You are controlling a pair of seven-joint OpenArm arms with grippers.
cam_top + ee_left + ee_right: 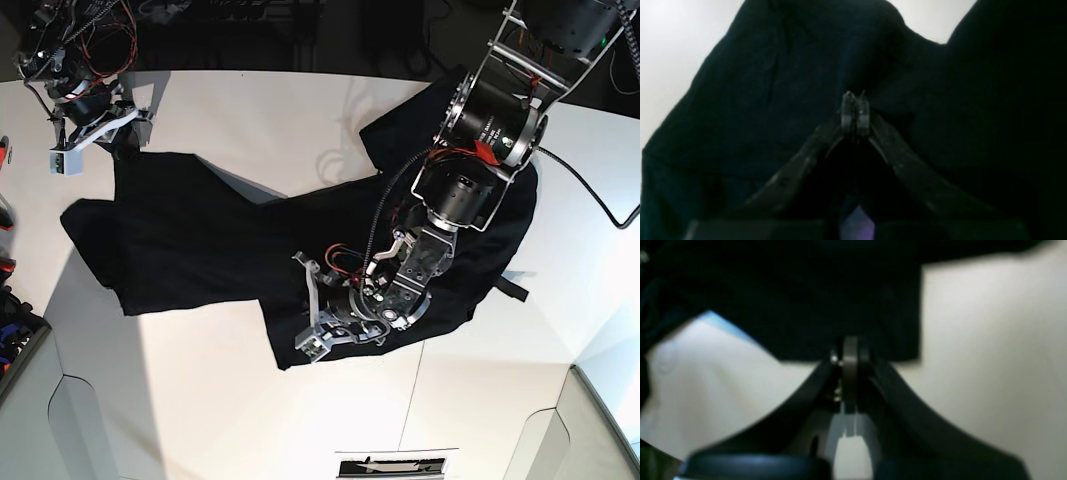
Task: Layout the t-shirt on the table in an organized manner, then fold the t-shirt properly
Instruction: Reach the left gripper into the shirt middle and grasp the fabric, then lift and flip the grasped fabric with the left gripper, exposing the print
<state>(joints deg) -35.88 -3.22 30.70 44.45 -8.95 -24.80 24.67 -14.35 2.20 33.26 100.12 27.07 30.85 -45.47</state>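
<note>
Base view: black t-shirt (200,240) sprawls crumpled over the white counter (200,400); left pincer (855,100) closed at its fabric; right pincer (850,355) closed at its edge.

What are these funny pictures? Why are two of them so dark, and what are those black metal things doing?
This is a robot with two arms, filmed by three cameras. The picture from above shows a white table with a black t-shirt lying crumpled across it. Each arm ends in a gripper, a pincer that works like a hand.

The two dark pictures come from small cameras on the robot's wrists, so they look along the pincers from very close. That is why the shirt fills most of the left one and the upper part of the right one with black.

In the left wrist picture, the left gripper is pinched shut with the cloth bunched around its tips. In the right wrist picture, the right gripper is shut at the shirt's edge. Whether either is pinching cloth is too dark to say for sure.
</note>
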